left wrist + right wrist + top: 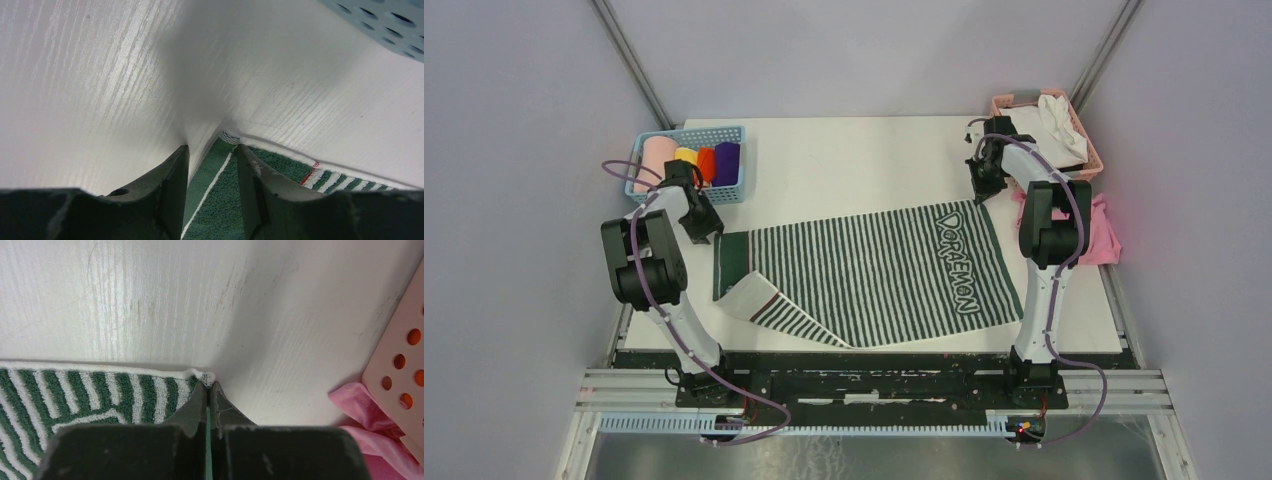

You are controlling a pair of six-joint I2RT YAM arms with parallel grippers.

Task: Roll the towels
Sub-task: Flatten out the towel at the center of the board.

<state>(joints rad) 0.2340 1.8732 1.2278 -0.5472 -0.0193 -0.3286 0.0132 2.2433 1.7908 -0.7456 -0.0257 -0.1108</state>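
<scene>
The white desk (844, 160) carries the striped towel (874, 275), spread flat across its middle with the near left corner flopped over. It looks soft, limp and fairly heavy, so it should sag between grips and is best taken by its corners. The small purple cloth (726, 163) sits rolled in the blue basket (689, 132), far left. The right pincer (209, 385) is pressed together on the towel's far right corner. The left pincer (212, 150) stands spread astride the far left corner.

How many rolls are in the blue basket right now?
4, side by side in the blue basket: peach roll at the left, then yellow roll, red roll, and purple roll at the right. Others may be hidden underneath.
</scene>
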